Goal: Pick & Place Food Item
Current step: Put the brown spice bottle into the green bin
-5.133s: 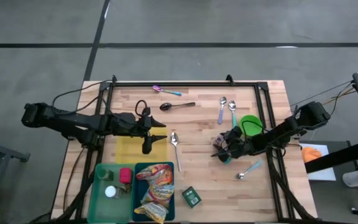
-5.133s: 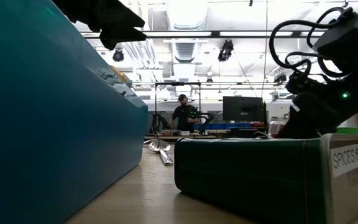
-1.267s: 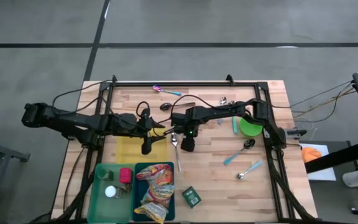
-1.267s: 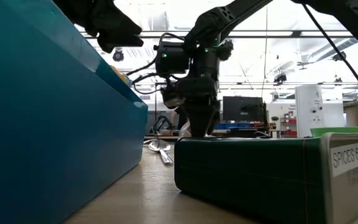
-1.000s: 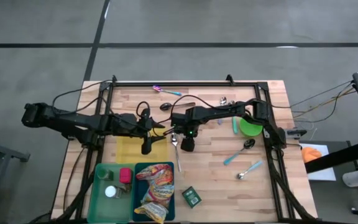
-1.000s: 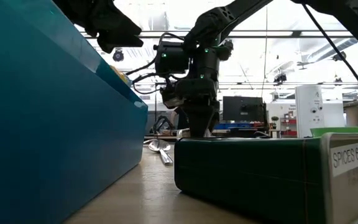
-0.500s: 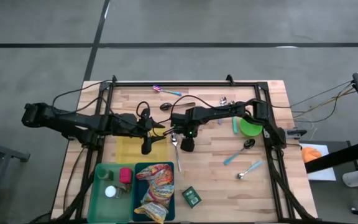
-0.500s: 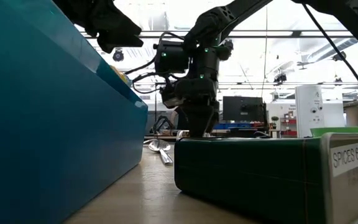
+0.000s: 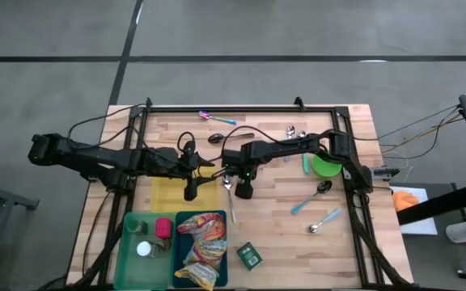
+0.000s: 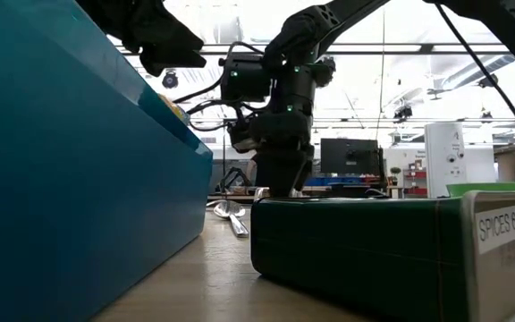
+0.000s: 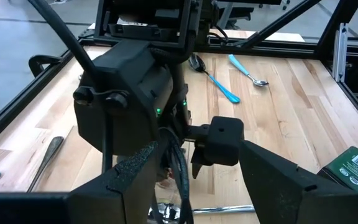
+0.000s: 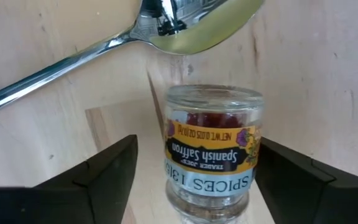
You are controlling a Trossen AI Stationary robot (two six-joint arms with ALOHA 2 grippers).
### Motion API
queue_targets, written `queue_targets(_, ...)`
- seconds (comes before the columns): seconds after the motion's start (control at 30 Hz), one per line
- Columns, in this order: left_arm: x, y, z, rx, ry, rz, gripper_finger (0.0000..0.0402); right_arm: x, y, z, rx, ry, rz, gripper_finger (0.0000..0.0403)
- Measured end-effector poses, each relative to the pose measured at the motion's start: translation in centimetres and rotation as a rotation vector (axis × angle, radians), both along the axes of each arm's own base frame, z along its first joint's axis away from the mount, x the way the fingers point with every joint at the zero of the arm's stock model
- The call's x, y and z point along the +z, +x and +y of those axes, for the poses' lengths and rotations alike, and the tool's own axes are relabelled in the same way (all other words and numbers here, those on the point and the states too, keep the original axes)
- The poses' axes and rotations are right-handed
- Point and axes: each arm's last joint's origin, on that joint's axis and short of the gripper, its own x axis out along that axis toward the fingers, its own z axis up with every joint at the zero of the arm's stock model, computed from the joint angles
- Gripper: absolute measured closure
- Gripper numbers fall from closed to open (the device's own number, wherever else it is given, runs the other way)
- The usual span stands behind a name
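A small glass spice jar point(image 12: 213, 149) with red threads inside and a yellow-and-purple label rests on the wood at mid-table. My right gripper point(image 9: 243, 190) points down over it, open, with one finger on each side of the jar. A steel spoon point(image 12: 185, 25) lies just beyond the jar. My left gripper point(image 11: 201, 186) hovers open above the table to the left of the jar, above the yellow mat point(image 9: 172, 194), with nothing between its fingers. My right gripper comes at the jar from above with its fingers astride it. Bare wood shows between one finger point(image 12: 104, 171) and the jar. The other finger point(image 12: 291, 171) stands right against the jar's side point(image 12: 257, 146); I cannot tell whether it touches.
A green bin point(image 9: 144, 242) and a teal bin point(image 9: 183, 220) holding a snack bag stand at the near left. A green spice box point(image 9: 249, 256) lies near the front edge. A green bowl point(image 9: 326, 166) and several spoons lie to the right and far side.
My right gripper has carried the jar to near the spoon and is opening its fingers. The jar now rests to the left of where it was.
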Motion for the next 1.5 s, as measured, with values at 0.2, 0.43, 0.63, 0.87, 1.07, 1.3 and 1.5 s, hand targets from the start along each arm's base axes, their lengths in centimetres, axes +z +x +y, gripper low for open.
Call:
queue_targets(0.2, 0.0, 0.0, 0.0, 0.000, 0.000, 0.000, 0.0173, 0.7, -0.1, 0.6, 0.010, -0.077, 0.002, 0.0100)
queue_targets(0.43, 0.0, 0.0, 0.0, 0.000, 0.000, 0.000, 0.0173, 3.3, -0.9, 1.4, -0.003, -0.096, -0.037, 0.0099)
queue_targets(0.63, 0.0, 0.0, 0.0, 0.000, 0.000, 0.006, 0.0173, 5.2, -1.7, 2.2, 0.004, -0.143, -0.082, 0.0099)
queue_targets(0.87, 0.0, 0.0, 0.0, -0.001, 0.001, 0.007, 0.0173, 5.6, -3.7, 3.3, -0.049, -0.211, -0.223, 0.0100)
queue_targets(1.07, -0.2, -0.1, 0.0, 0.000, 0.002, 0.023, 0.0173, 3.9, -6.9, 4.7, -0.171, -0.262, -0.462, 0.0100)
queue_targets(1.3, -0.3, -0.2, 0.0, 0.000, 0.003, 0.037, 0.0173, 2.1, -9.9, 7.8, -0.247, -0.429, -0.740, 0.0100)
queue_targets(1.5, -0.3, -0.2, 0.0, 0.000, 0.003, 0.037, 0.0173, 1.0, -10.6, 9.3, -0.359, -0.458, -0.835, 0.0100)
